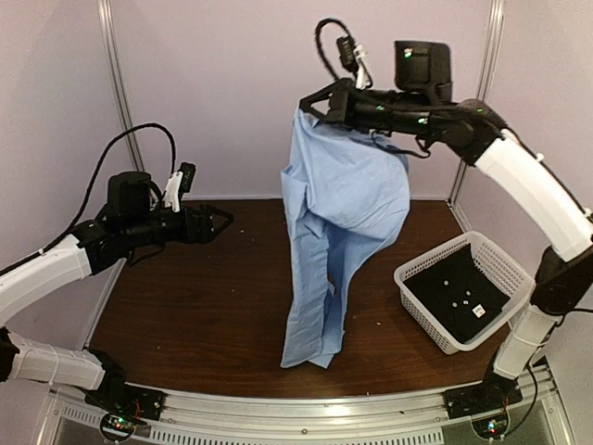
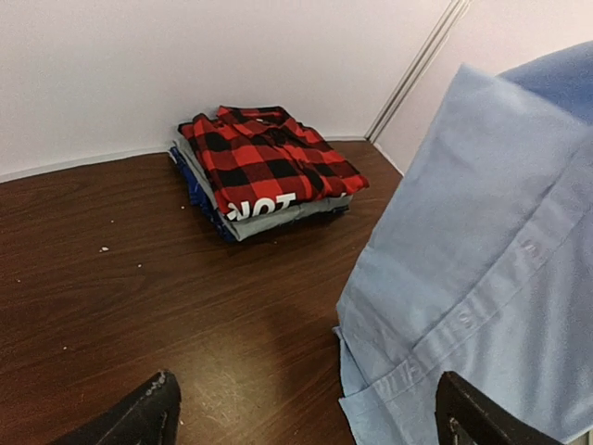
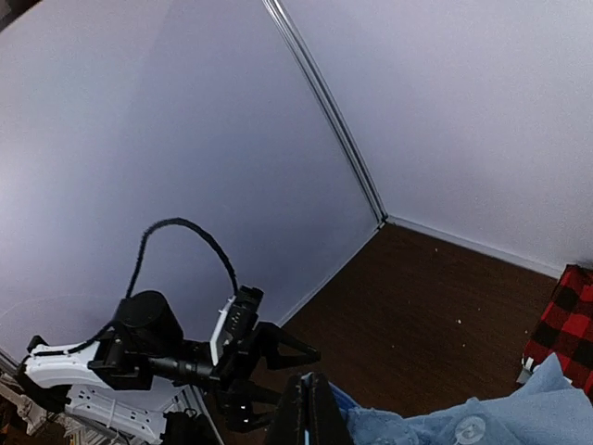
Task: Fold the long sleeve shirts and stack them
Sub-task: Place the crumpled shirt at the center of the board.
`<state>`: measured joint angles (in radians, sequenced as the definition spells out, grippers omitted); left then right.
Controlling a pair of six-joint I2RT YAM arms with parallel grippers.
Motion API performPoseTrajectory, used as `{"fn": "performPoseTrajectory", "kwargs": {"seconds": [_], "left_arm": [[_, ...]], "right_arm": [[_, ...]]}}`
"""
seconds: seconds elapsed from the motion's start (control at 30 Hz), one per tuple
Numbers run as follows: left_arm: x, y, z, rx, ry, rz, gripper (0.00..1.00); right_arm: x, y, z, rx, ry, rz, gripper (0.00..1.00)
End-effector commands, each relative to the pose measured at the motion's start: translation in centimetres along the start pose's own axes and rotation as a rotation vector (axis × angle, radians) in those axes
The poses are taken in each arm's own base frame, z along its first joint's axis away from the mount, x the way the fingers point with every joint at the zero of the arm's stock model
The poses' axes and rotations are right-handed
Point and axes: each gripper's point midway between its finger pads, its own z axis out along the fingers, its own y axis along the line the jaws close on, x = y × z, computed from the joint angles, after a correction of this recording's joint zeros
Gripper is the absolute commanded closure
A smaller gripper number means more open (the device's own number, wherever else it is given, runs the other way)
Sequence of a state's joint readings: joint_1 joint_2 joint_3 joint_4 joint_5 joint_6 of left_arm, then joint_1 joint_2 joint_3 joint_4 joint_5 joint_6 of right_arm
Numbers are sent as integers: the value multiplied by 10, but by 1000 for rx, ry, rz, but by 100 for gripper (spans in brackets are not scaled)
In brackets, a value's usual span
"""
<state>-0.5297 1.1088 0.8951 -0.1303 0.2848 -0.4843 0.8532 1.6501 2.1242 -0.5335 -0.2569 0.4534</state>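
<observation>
Aloft, right hand [image 1: 313, 104] pinching shut on plain light blue button-up shirt [image 1: 343, 213], its hem resting on dark wooden table [image 1: 185, 306], left hand [image 1: 220, 221] hovering wide open and empty, folded red-and-black plaid shirt [image 2: 269, 158] topping a far-corner stack of clothes [image 2: 243, 221], hidden from above behind the blue cloth.

Shirt [image 1: 338, 213] hangs between left tool [image 1: 223, 220] and basket [image 1: 428, 320].

The left arm [image 1: 42, 273] and the right arm [image 1: 533, 185] look alike: white tube-shaped shells between black joints, blocky black wrist ends, a thin black cable [image 1: 139, 128] looping above each wrist beside a small white plug [image 1: 173, 190], and black bases [image 1: 125, 400] showing tiny coloured lights.
</observation>
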Motion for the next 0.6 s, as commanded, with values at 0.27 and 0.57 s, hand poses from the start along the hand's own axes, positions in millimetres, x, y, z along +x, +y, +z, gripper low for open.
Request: {"fn": "performPoseTrajectory", "kwargs": {"seconds": [0.27, 0.57], "left_arm": [[-5, 6, -15, -62, -34, -34, 2], [22, -5, -4, 44, 47, -75, 2]], "right_arm": [[236, -110, 189, 28, 433, 142, 63], [213, -117, 159, 122, 388, 50, 21]]}}
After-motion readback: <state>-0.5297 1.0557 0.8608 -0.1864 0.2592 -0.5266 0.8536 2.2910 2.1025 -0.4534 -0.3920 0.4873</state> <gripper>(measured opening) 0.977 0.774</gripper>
